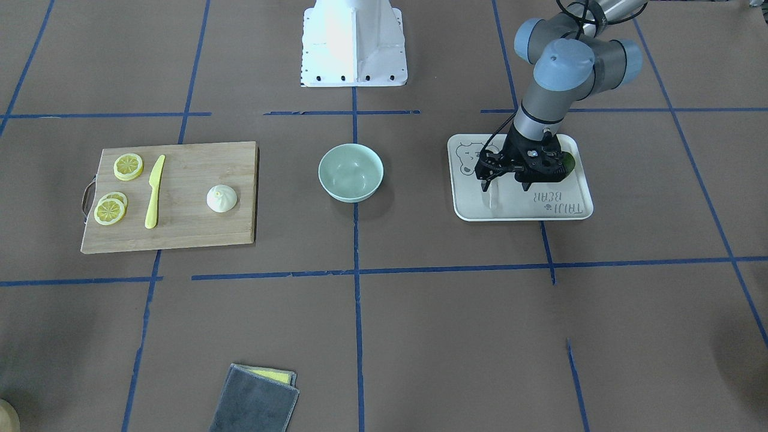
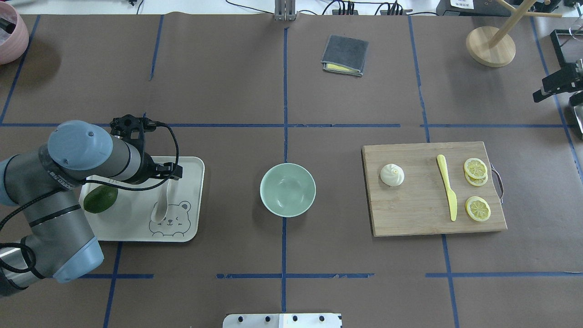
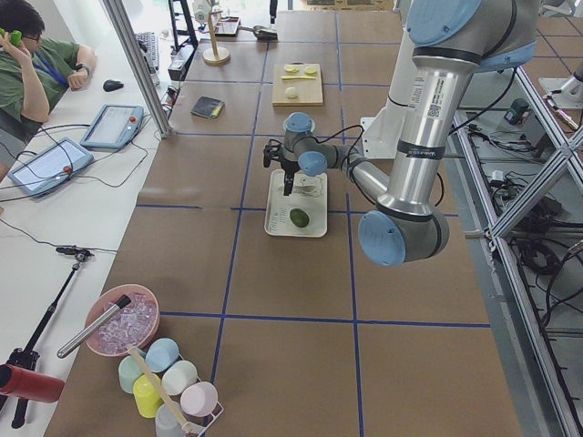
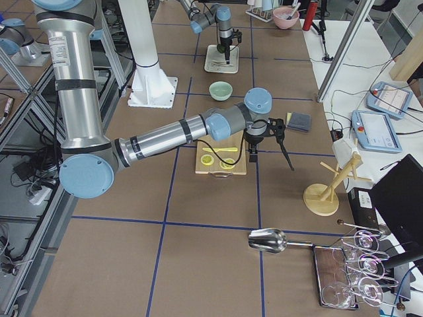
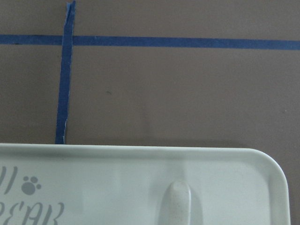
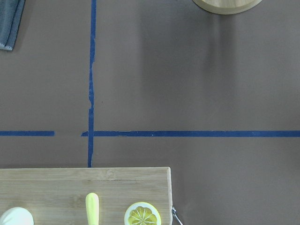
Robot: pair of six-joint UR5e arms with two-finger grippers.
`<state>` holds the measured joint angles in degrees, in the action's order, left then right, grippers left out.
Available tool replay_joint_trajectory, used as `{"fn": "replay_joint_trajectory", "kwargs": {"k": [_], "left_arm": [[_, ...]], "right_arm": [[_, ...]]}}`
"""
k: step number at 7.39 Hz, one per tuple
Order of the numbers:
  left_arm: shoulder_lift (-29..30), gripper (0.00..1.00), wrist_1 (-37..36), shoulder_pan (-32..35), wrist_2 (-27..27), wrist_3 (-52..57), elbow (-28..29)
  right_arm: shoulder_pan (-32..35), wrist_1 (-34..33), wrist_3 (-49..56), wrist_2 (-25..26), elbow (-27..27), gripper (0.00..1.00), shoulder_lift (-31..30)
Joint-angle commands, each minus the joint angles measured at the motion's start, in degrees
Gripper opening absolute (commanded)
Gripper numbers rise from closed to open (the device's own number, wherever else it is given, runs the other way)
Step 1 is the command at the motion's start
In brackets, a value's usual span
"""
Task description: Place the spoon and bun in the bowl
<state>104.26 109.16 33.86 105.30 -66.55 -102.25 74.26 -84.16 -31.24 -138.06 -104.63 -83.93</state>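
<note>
The white spoon (image 2: pixel 161 203) lies on the bear-print tray (image 2: pixel 191 166), scoop toward the robot. Its handle tip shows at the bottom of the left wrist view (image 5: pixel 174 201). My left gripper (image 1: pixel 506 185) is open, pointing down just above the tray over the spoon's handle and holding nothing. The mint-green bowl (image 2: pixel 288 189) stands empty at the table's middle. The white bun (image 2: pixel 392 175) sits on the wooden cutting board (image 2: pixel 419 218). My right gripper (image 2: pixel 558 84) hangs high beyond the board's far right side, open and empty.
A dark green fruit (image 2: pixel 101 199) lies on the tray beside my left arm. A yellow knife (image 2: pixel 447 187) and lemon slices (image 2: pixel 477 208) share the board. A grey cloth (image 2: pixel 345 55) and a wooden stand (image 2: pixel 490 45) are at the far side.
</note>
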Motion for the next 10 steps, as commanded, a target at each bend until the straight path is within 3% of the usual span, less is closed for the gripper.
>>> {"fn": "replay_joint_trajectory", "kwargs": {"k": [1,10], "left_arm": [[0.1,0.89,0.0,-0.5,0.0,-0.1,0.3],[0.5,0.49,0.0,-1.3,0.4,-0.2,0.7]], "right_arm": [[-1.4,0.0,-1.7,0.2,0.0,1.00,1.1],[-3.9,0.0,-3.3,1.1,0.0,1.00,2.9]]}}
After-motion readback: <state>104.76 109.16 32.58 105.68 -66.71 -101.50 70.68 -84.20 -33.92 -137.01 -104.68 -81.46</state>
